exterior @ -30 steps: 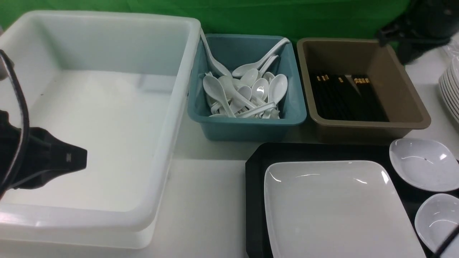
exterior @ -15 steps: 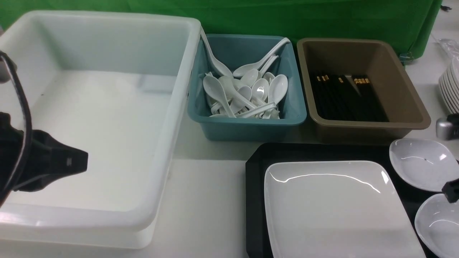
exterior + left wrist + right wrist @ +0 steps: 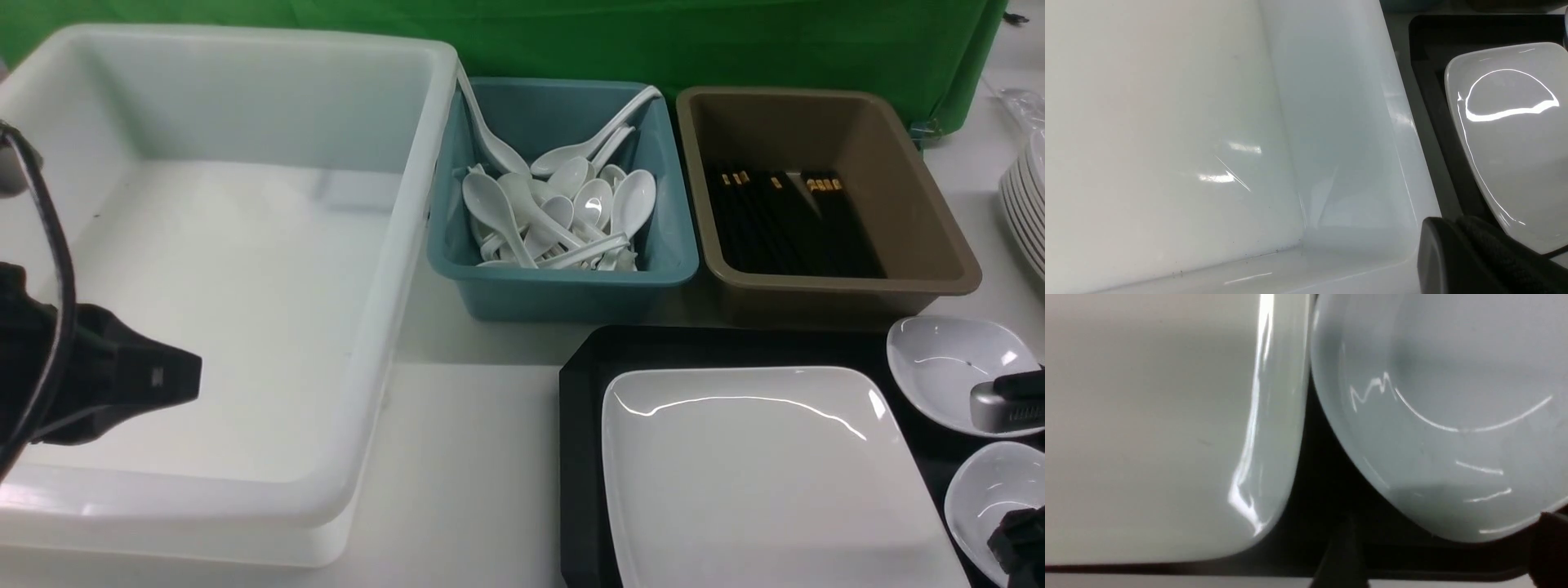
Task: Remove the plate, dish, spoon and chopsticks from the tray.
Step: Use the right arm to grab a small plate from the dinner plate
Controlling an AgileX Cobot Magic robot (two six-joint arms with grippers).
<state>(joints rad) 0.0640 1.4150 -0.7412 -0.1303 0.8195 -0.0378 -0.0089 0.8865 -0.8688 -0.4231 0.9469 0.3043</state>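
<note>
Plate (image 3: 759, 474) flat on tray (image 3: 588, 359), edges square to it. White worktop (image 3: 482, 457); green backdrop (image 3: 653, 41). Right hand (image 3: 1012, 474) released; left hand (image 3: 184, 377) shut, empty.

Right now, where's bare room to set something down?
Free: floor of the big white plastic tub; white tabletop strip between tub and black rectangular tray. Crowded: the tray, filled by a large white rounded-square plate and two small white bowls; teal plastic bin, piled with white spoons; brown plastic bin, black chopsticks across its floor.
</note>
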